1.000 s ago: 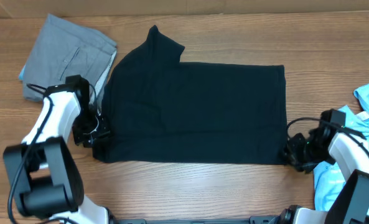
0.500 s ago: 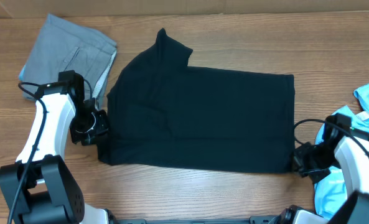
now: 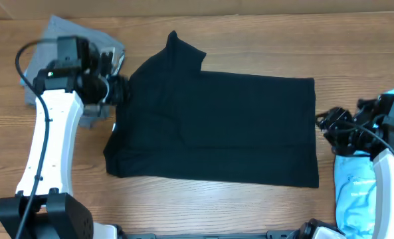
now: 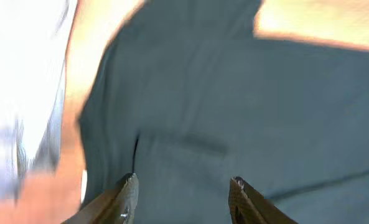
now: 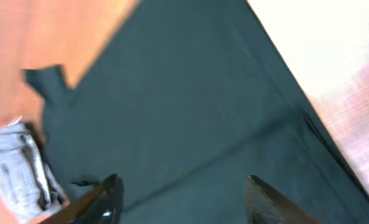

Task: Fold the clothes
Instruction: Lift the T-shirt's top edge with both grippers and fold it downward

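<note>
Both arms are lifting away from the black T-shirt; left end effector and right end effector are gaping, empty. Fold is lying released mid-counter.

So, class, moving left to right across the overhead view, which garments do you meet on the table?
grey trousers → black T-shirt → light-blue shirt

From overhead we get bright, even light: the wooden table is sharp and the black T-shirt throws hardly any shadow. Both our wrist views are smeared with motion blur; there the fabric looks washed-out teal, and the bright areas at the frame edges blow out to white glare.
</note>
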